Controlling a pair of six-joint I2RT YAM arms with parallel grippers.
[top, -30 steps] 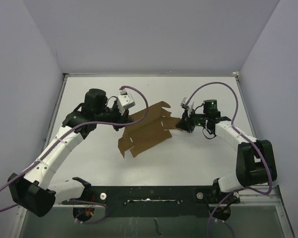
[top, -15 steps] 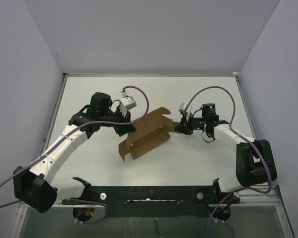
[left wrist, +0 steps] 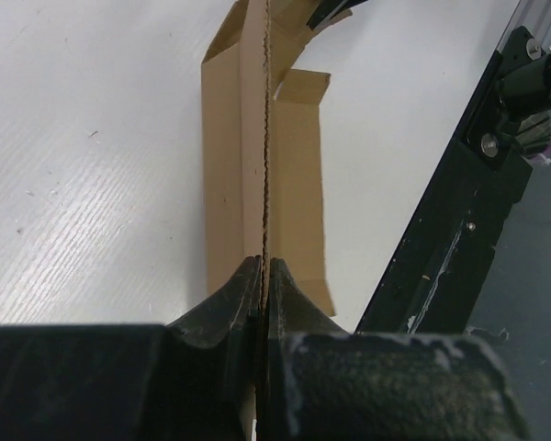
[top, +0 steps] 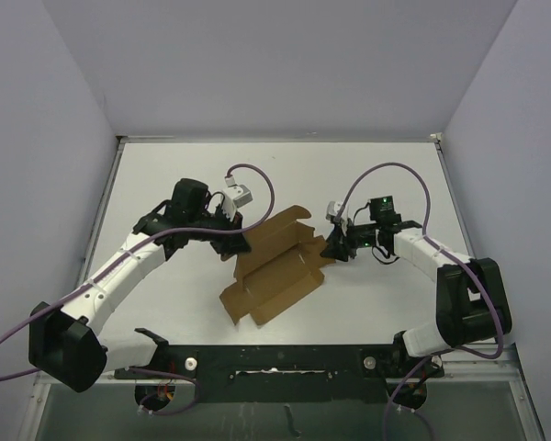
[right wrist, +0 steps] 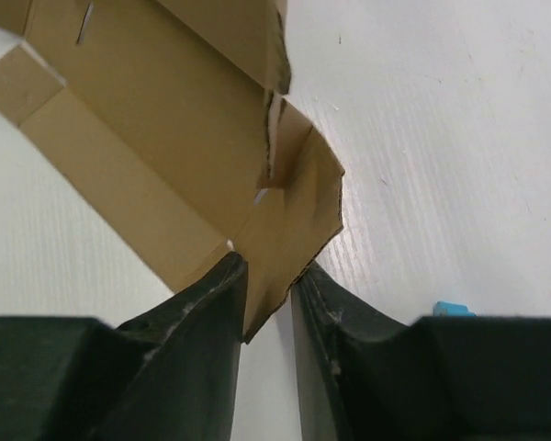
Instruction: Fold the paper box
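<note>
The paper box (top: pixel 274 272) is a brown cardboard cut-out lying part-unfolded in the middle of the table, with one long panel raised. My left gripper (top: pixel 236 245) holds its upper left end. In the left wrist view that gripper (left wrist: pixel 264 266) is shut on the thin edge of an upright panel of the paper box (left wrist: pixel 298 184). My right gripper (top: pixel 334 246) is at the box's right end. The right wrist view shows this gripper (right wrist: pixel 269 268) with its jaws parted. A corner flap of the paper box (right wrist: pixel 294 211) pokes between them, leaving a gap on the right side.
A small blue object (right wrist: pixel 450 309) lies on the white table beside my right fingers. A black rail (top: pixel 257 358) runs along the near edge and shows again as the rail (left wrist: pixel 459 230) close to the box's near end. Pale walls enclose the table on three sides.
The right jaws were shut on the flap and have parted. The left gripper has carried its end of the box toward the near edge, and the box lies lower and nearer.
</note>
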